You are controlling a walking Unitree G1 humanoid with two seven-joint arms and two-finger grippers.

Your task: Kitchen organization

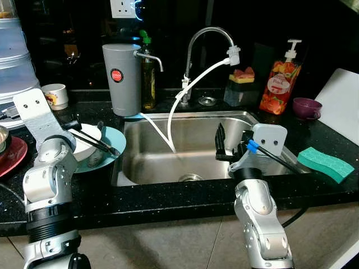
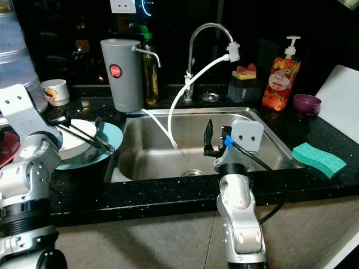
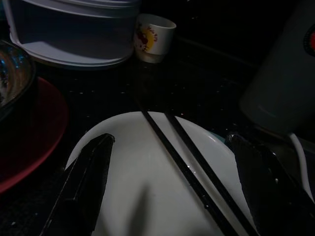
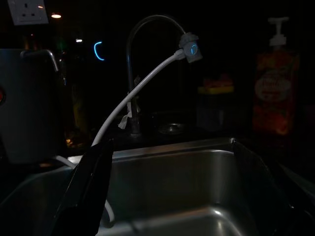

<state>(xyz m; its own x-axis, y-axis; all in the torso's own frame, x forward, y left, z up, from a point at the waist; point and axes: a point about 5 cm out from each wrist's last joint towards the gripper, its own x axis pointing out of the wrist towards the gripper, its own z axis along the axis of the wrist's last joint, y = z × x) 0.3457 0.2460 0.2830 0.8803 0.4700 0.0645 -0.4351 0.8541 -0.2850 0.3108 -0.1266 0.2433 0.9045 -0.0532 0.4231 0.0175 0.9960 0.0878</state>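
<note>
Centrally, stainless steel sink basin (image 1: 147, 166) is sitting in the black speckled countertop (image 1: 168, 196), with a curved chrome faucet (image 1: 208, 35) trailing a white hose (image 1: 185, 95) into it. Upper left, grey cylindrical water filter (image 1: 120, 78) is standing beside the basin. Left of the sink, white round bowl (image 3: 147, 187) is lying on a light blue plate (image 1: 115, 140), carrying two black chopsticks (image 3: 189, 169). Left gripper (image 3: 170, 189) is hovering over it, fingers spread, grasping nothing. Right gripper (image 1: 220, 144) is hanging over the basin, fingers parted, empty. Far right, green rectangular sponge (image 1: 325, 163) is resting on the counter.
</note>
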